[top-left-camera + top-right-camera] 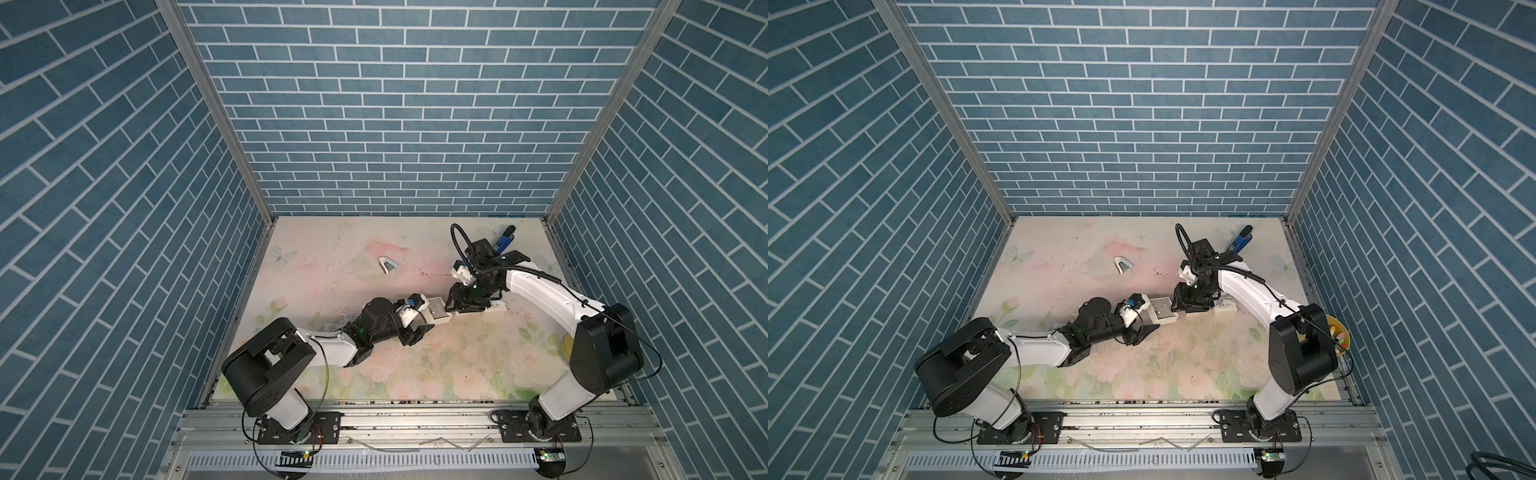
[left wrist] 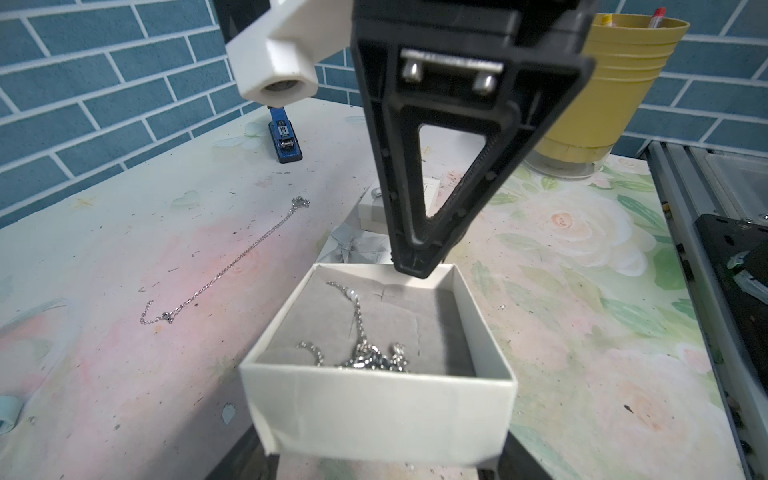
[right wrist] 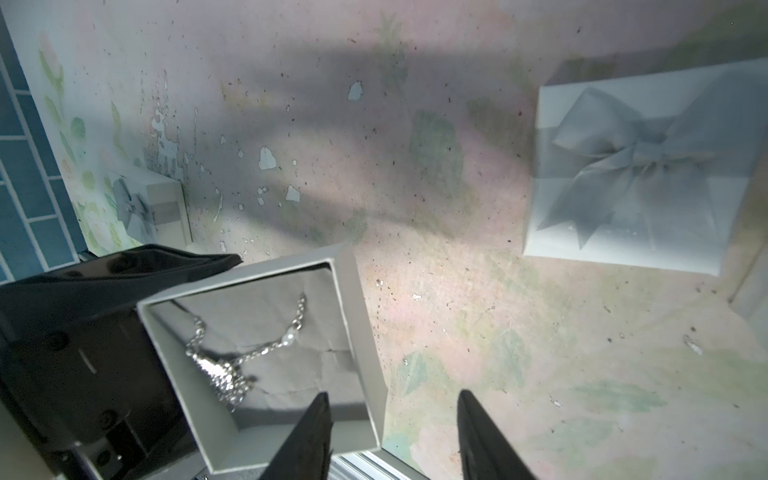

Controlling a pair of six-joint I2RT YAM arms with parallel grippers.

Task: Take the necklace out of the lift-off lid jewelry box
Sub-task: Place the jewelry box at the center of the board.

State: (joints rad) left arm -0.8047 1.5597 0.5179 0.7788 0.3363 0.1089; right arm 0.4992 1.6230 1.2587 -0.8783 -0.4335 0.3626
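The white lift-off lid jewelry box [image 2: 374,407] stands open, lined in grey, and my left gripper [image 2: 374,457] is shut on its two outer sides. A silver necklace [image 2: 365,357] with a pearl lies bunched inside it [image 3: 232,365]. My right gripper [image 3: 394,395] hangs open just above the box's far wall [image 3: 365,332], one fingertip over the inside and the other outside it. Both top views show the box [image 1: 438,313] [image 1: 1163,311] between the two grippers. The lid [image 3: 644,166], white with a grey bow, lies on the table beside the box.
A second thin chain [image 2: 232,266] lies stretched on the floral table [image 1: 432,274]. A blue stapler [image 1: 505,239] is at the back right, a yellow cup [image 1: 1339,332] at the right edge. Another bowed box [image 3: 141,208] and a small white-and-blue object [image 1: 388,265] lie nearby.
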